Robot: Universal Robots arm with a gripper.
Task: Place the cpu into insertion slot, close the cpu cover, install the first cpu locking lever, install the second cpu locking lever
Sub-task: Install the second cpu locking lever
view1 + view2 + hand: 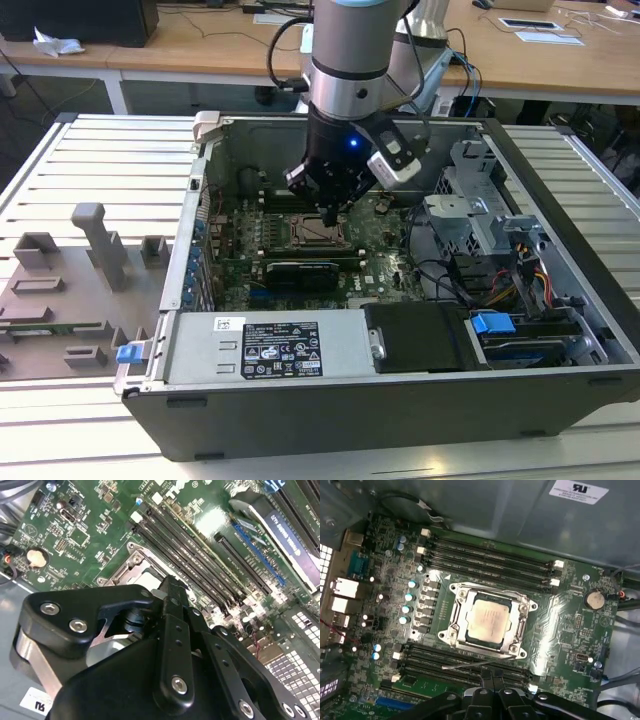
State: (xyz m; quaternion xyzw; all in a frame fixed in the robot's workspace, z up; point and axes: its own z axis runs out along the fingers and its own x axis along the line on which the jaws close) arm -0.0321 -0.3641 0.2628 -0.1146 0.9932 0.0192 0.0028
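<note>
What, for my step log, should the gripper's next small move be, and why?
Probably press the thin silver wire lever toward its latch: the dull silver square cpu already lies under the closed silver frame cpu cover, that lever looks unlatched, and the black gripper hangs beside its end.

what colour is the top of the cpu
Dull silver with a warm tint, best seen in the first wrist view: cpu.

From the exterior view, my gripper (330, 212) hides part of the socket (322, 232) at frame centre. In the second wrist view its black body covers most of the chip (145, 581).
</note>
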